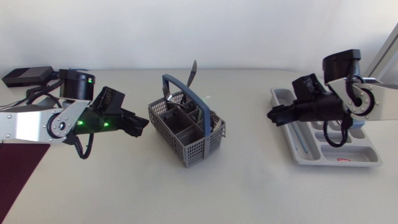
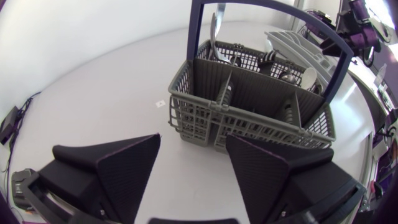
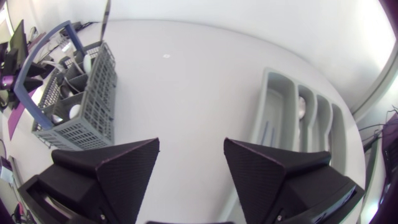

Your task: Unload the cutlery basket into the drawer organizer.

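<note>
Grey cutlery basket (image 1: 186, 130) sits mid-table in head view, drawer organizer (image 1: 323, 160) at right. Left gripper (image 1: 140, 123) is just beside the basket, right gripper (image 1: 275, 115) near the organizer's edge.

Left wrist: fingers apart, empty; basket ahead w/ spoon (image 2: 309, 76) & other cutlery inside.

Right wrist: fingers apart, empty; organizer shows approx. one spoon.

Prob. early, most left.

A pale, off-white worktop (image 1: 249, 186) spreads wide. At its far left corner lies a flat black box (image 1: 25, 76); a dark maroon cloth (image 1: 18, 180) covers the near left corner. A tiny pale mark (image 1: 208, 95) sits mid-worktop.
</note>
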